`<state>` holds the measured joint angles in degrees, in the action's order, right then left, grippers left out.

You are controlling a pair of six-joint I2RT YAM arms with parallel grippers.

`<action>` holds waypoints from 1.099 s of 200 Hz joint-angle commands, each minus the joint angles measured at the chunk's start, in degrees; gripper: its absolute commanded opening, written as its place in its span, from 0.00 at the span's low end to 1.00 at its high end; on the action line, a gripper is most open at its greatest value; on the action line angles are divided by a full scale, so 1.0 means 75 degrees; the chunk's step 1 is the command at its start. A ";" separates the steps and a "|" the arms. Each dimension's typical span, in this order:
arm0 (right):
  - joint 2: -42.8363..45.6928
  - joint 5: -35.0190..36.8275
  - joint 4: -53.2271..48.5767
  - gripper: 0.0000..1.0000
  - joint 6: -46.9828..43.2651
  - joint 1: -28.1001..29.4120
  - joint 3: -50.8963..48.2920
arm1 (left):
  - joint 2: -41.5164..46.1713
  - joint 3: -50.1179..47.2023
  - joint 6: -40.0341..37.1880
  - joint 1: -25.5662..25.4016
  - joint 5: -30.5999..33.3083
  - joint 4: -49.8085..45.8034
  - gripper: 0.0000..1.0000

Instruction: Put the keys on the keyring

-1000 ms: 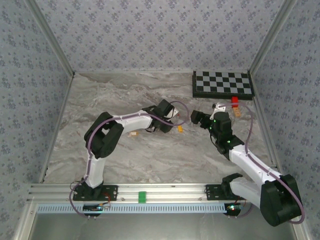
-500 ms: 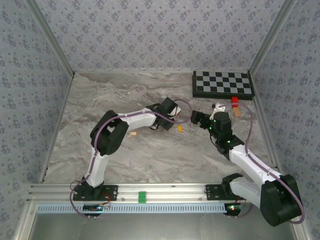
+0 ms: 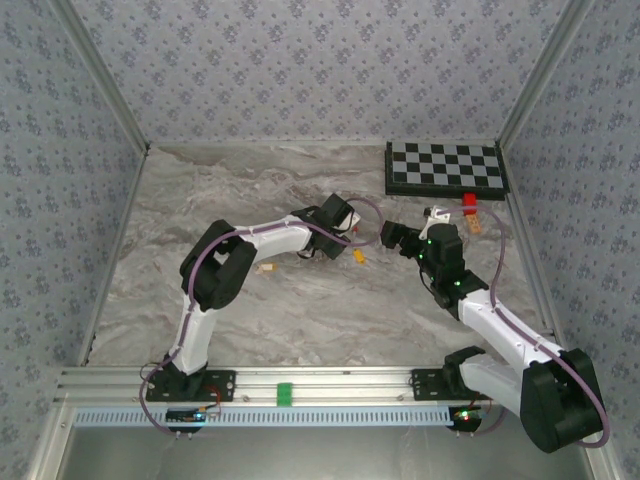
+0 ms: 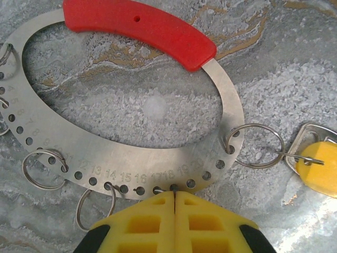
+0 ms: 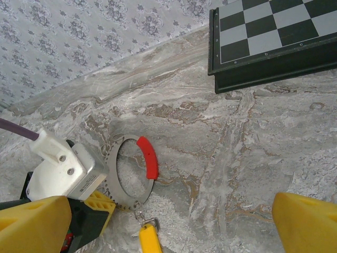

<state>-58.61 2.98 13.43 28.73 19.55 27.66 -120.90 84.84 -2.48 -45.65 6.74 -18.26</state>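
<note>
The keyring [image 4: 158,168] is a flat silvery oval plate with numbered holes and a curved red tag [image 4: 142,26], and it lies on the marble table. Small split rings [image 4: 253,146] hang from its holes; one carries the yellow-headed key [image 4: 318,168]. My left gripper [image 4: 174,194] is shut, its yellow fingertips meeting at the plate's lower rim; I cannot tell if anything thin is pinched. From the right wrist, the keyring [image 5: 112,163] and yellow key [image 5: 150,238] lie below my open right gripper [image 5: 171,211]. A pale tan key [image 3: 266,268] lies just in front of the left forearm.
A chessboard [image 3: 445,168] sits at the back right, with a red block [image 3: 470,199] and a small tan piece [image 3: 476,226] just in front of it. The two grippers [image 3: 345,238] [image 3: 392,238] are close together mid-table. Patterned walls enclose the table.
The left arm reached a little to the right onto the keyring, and its fingers closed fully. The right arm has not moved.
</note>
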 commanded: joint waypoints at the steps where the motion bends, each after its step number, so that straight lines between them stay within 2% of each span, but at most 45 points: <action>1: 0.0067 -0.0037 0.0010 0.99 0.0096 0.0050 -0.0027 | 0.0437 0.0026 0.0064 0.0028 -0.0124 -0.0294 0.00; 87: 0.0101 -0.0032 0.0003 1.00 0.0098 0.0064 -0.0033 | 0.1263 -0.0452 0.0399 0.0025 -0.0556 -0.0399 0.00; 157: 0.0080 0.0011 -0.0007 1.00 0.0094 0.0089 -0.0032 | 0.0831 -0.0552 0.0622 0.0084 -0.1073 -0.0548 0.00; 180: 0.0057 -0.0013 0.0014 1.00 0.0083 0.0093 -0.0032 | 0.0708 -0.0522 0.0663 0.0135 -0.1153 -0.0530 0.04; 196: 0.0044 -0.0024 0.0020 1.00 0.0067 0.0120 -0.0020 | 0.0618 -0.0507 0.0677 0.0173 -0.1168 -0.0540 0.13; 220: 0.0057 0.0002 0.0015 1.00 0.0064 0.0135 -0.0020 | 0.0535 -0.0495 0.0675 0.0195 -0.1186 -0.0541 0.20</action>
<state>-58.61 2.98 13.43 28.75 20.12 27.66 -115.77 80.71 2.15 -44.60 -0.89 -21.30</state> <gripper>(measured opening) 0.995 0.167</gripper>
